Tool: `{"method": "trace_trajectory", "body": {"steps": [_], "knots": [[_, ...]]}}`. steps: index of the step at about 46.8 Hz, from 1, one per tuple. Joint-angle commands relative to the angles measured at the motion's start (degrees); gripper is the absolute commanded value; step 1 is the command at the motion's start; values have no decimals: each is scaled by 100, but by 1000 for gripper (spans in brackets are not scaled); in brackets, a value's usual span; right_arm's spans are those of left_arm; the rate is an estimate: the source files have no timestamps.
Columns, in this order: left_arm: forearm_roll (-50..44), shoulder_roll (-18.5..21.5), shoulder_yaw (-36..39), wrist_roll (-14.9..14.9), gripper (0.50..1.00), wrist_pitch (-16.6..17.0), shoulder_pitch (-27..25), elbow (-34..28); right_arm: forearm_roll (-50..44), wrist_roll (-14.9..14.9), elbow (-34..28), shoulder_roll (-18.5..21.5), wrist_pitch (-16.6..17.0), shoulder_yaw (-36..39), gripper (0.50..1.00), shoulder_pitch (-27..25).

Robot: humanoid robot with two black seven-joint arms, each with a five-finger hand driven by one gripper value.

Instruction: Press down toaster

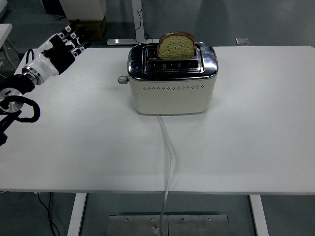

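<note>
A cream toaster [171, 91] with a chrome top stands at the middle back of the white table [246, 137]. A slice of bread [175, 46] sticks up out of its rear slot. The small lever knob [121, 79] juts from the toaster's left end and sits high. My left hand [61, 46] hovers over the table's far left corner, fingers spread and holding nothing, well to the left of the toaster. The right arm is out of sight.
The toaster's white cord [169, 152] runs from its front across the table and over the near edge. A cardboard box [86, 27] stands on the floor beyond the table's far left.
</note>
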Motion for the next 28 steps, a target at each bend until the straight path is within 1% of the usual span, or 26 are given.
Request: {"method": "trace_trajectory", "body": {"steps": [1,2,8,14,21,24,28], "knots": [[134,201,35,126,1000,178,-29,-355,-2,1,0,0,0,1,1000,0],[264,489,53,309,1000,326,-73,-756,-2,1,0,0,0,1,1000,0],[406,974,140,548,1000,363,-284,-1348,-2,1,0,0,0,1,1000,0],[634,1379,439,601,1000,302,-530,-1752,-2,1,0,0,0,1,1000,0],[1442,1695,808,610,1000,249,-811,-2253,-2,1,0,0,0,1,1000,0],[1855,1792,1001,680,1000,65,-934,-2385,-2,1,0,0,0,1,1000,0],[2356,1871,1239,812,1000,-304,-1093,-2412,-2,1,0,0,0,1,1000,0]]}}
